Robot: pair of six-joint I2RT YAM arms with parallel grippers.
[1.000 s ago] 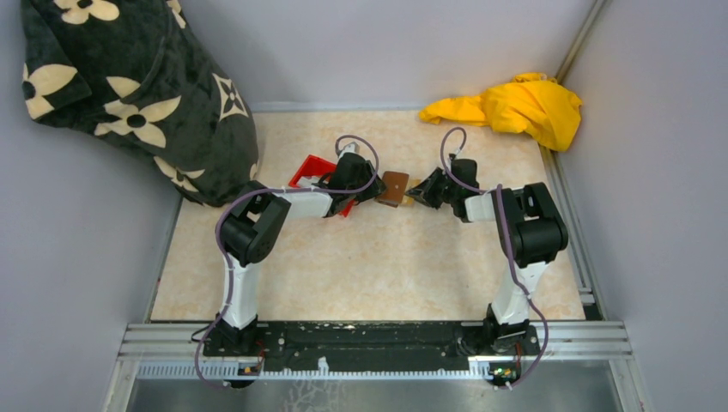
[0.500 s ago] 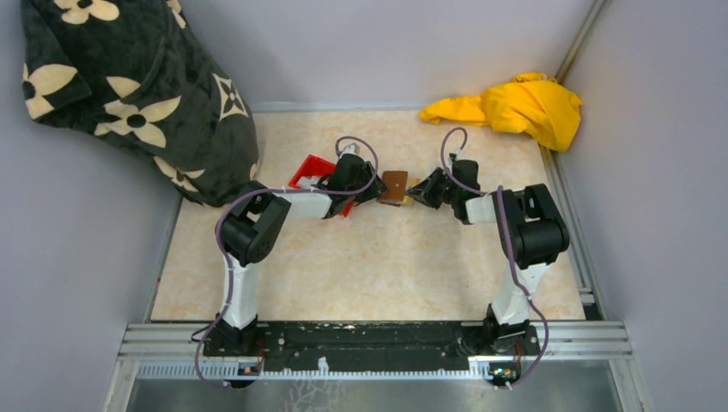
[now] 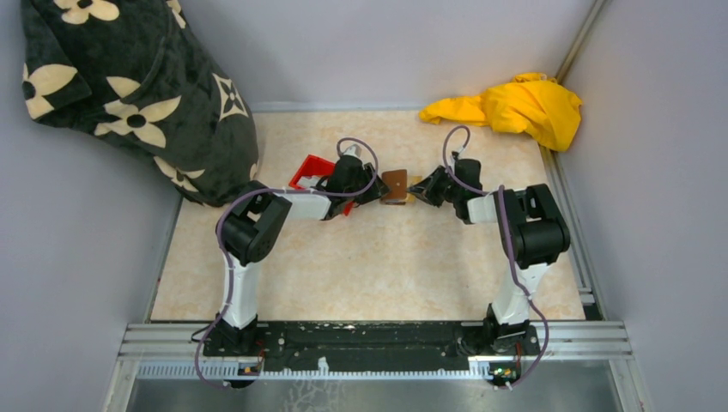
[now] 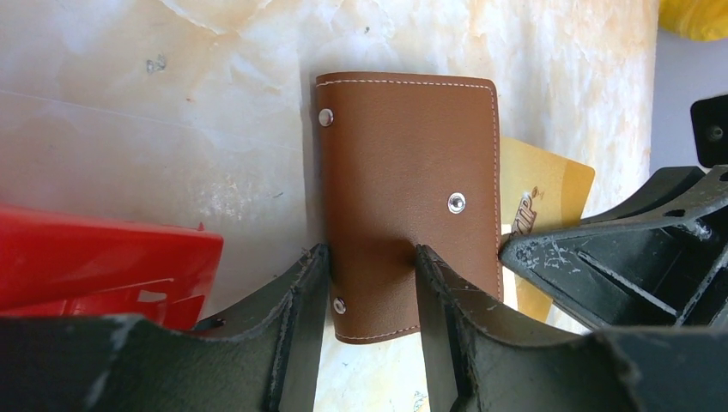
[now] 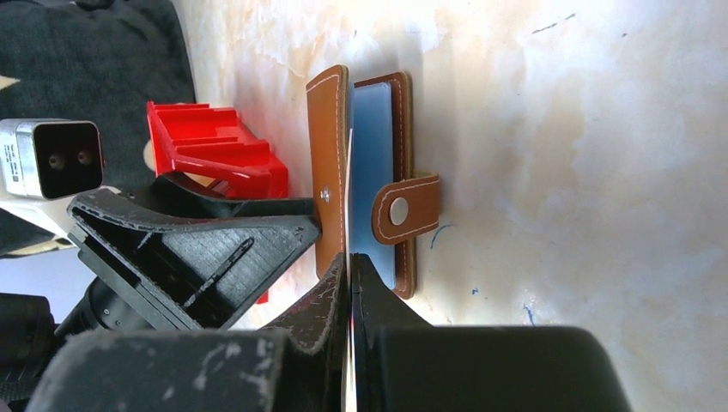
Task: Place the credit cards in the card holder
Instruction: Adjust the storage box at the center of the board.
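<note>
The brown card holder (image 3: 395, 185) lies open mid-table, its cover (image 4: 403, 172) raised on edge. My left gripper (image 4: 369, 253) stands half open, with both fingertips against the cover's outer face. My right gripper (image 5: 349, 257) is shut on a gold credit card (image 4: 545, 193), which appears edge-on in the right wrist view. That card's leading edge sits in the gap just inside the raised cover (image 5: 330, 163). The holder's light blue plastic sleeves lie inside, beside the snap strap (image 5: 403, 210). In the top view the two grippers meet at the holder from left (image 3: 376, 190) and right (image 3: 417, 190).
A red plastic bin (image 3: 311, 172) sits just left of the left gripper. A black flower-print blanket (image 3: 129, 86) fills the back left corner. A yellow cloth (image 3: 515, 107) lies at the back right. Grey walls close in on the table.
The card holder and both grippers have shifted only very slightly. Both grippers stand as before.
</note>
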